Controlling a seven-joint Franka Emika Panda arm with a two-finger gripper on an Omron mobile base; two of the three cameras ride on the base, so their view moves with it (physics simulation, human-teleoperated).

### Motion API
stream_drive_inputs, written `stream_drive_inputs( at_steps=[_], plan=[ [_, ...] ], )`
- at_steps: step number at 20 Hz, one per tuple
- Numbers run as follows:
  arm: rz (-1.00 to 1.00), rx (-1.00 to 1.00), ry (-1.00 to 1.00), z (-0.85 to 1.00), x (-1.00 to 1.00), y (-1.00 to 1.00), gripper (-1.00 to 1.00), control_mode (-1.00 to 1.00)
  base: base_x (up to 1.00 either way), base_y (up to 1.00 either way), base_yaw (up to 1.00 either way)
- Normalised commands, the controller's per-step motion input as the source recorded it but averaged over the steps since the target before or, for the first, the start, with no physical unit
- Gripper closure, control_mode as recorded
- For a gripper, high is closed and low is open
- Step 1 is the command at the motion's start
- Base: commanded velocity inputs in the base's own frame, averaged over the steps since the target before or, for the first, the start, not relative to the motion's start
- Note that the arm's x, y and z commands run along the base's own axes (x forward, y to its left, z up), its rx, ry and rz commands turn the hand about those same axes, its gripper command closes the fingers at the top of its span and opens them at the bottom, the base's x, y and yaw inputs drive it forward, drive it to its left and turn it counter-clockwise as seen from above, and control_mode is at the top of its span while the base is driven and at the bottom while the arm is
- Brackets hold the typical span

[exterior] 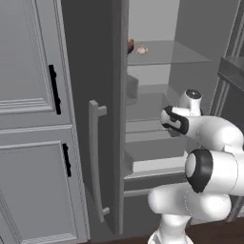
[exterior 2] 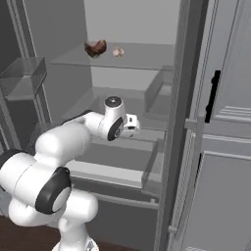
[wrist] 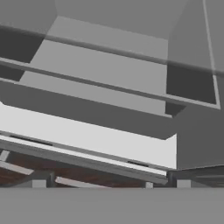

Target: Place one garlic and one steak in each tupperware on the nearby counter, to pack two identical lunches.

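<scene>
Inside the open grey fridge, a dark brown-red lumpy steak and beige garlic bulb share the top shelf; the pincer hangs below, jaws apart.

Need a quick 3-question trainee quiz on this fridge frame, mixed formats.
1. True or false: the steak and garlic lie on the same fridge shelf.
2. In the right base view, the garlic lies on which side of the steak: A) left B) right?
3. Fill in: the gripper's jaws are ____, holding nothing.

Key: 1 true; 2 B; 3 open.
</scene>
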Motion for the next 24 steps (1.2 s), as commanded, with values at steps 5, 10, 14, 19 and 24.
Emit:
stream_drive_inputs(
  at_steps=[5, 10, 14, 19, 24],
  plan=[
    [0.00, 0.00, 0.00, 0.00, 0.00, 0.00, -1.00, 1.00, 0.83, -0.11, 0.07],
    [0.00, 0.04, -0.08, 0.40, 0.04, -0.01, -1.00, -1.00, 0.43, -0.01, 0.01],
    [0.00, 0.06, -0.39, 1.00, -0.10, 0.07, -1.00, -1.00, 0.00, 0.00, 0.00],
    [-0.03, 0.00, -0.39, 1.00, -0.05, 0.24, -1.00, -1.00, 0.00, 0.00, 0.00],
    [-0.05, 0.00, -0.22, 1.00, -0.28, 0.02, -1.00, -1.00, 0.00, 0.00, 0.00]
  ],
)
